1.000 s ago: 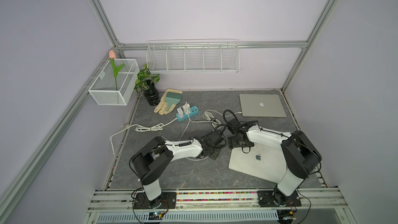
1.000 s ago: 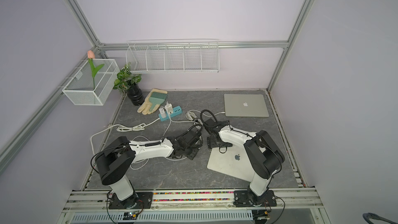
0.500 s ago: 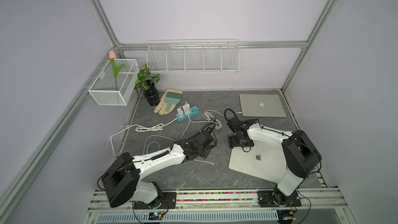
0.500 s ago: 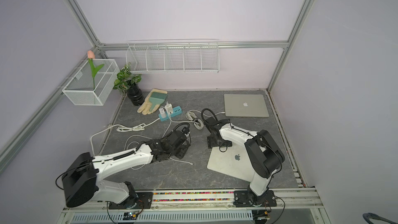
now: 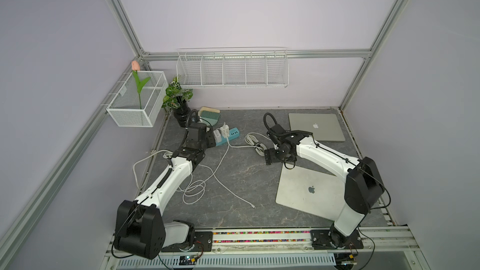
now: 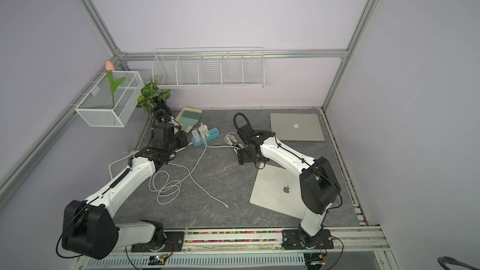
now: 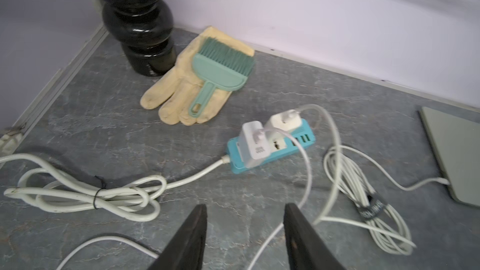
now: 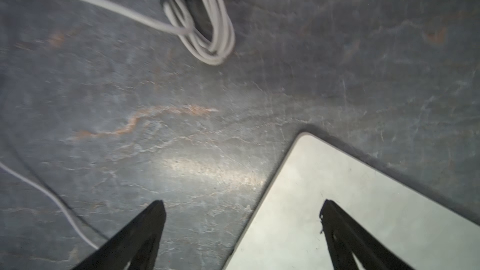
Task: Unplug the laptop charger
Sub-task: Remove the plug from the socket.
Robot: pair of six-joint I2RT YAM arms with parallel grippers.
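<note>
A teal power strip (image 7: 285,149) lies at the back left and carries two white chargers (image 7: 253,144) (image 7: 285,120). One charger's thin cable (image 5: 220,162) trails forward, and its free plug end (image 5: 253,207) lies on the table. The other's cable runs through a tied bundle (image 5: 255,144) into the far laptop (image 5: 315,127). My left gripper (image 7: 244,206) is open and empty, a short way before the strip, also seen in both top views (image 5: 211,139) (image 6: 183,138). My right gripper (image 8: 242,202) is open, straddling the near laptop's (image 5: 309,190) back corner (image 8: 306,136).
A yellow glove (image 7: 181,92) with a teal brush (image 7: 223,66) on it lies beside a black vase (image 7: 140,22) in the back left corner. The strip's thick white cord (image 7: 85,193) is coiled at the left edge. Wire baskets (image 5: 231,68) hang on the walls.
My left arm has swung from the near laptop's corner to the back left, facing the power strip, and its gripper has opened. The thin cable's plug end now lies loose on the table.
</note>
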